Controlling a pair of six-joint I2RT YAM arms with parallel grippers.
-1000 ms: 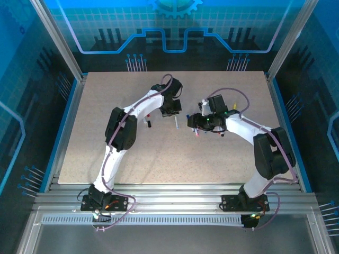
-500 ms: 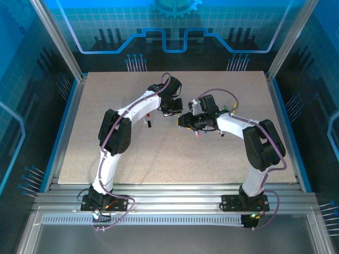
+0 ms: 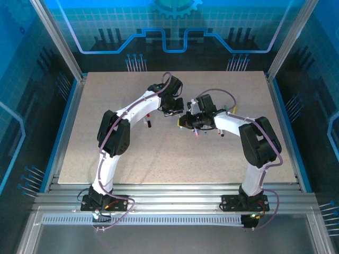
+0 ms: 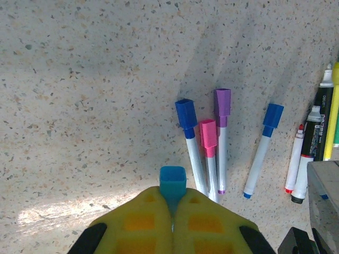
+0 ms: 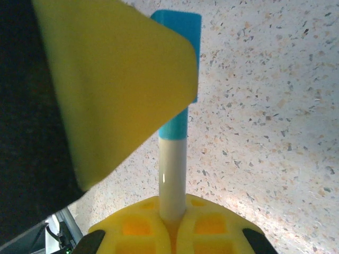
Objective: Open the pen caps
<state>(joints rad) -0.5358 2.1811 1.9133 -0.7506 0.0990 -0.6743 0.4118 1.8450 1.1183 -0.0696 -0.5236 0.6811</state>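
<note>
Top external view: the left pincer (image 3: 172, 109) and the right pincer (image 3: 184, 120) meet just above the centre of the tabletop (image 3: 175, 159), nearly touching. One second earlier the right pincer stood farther right, with a pale pen visible in the gap between the two. Half a second ago most of that gap had closed. Now the right arm's elbow has swung further left, while the left arm has barely shifted.

Left wrist view: the yellow fingers (image 4: 143, 222) of the left pincer are pressed together around a light-blue cap (image 4: 172, 181), whose square end projects above them at lower centre. Right of centre, capped pens lie on the tabletop. A blue cap (image 4: 185, 112), a pink cap (image 4: 207, 132) and a purple cap (image 4: 222, 100) lie close together, a second blue cap (image 4: 273, 115) lies apart to the right, and a black marker (image 4: 320, 121) lies near the right edge.

Right wrist view: the right pincer (image 5: 172, 214), at the bottom edge, pinches the white pen body (image 5: 173, 169). The light-blue cap sits on its upper end, partly covered by a left-pincer finger at upper left.
</note>
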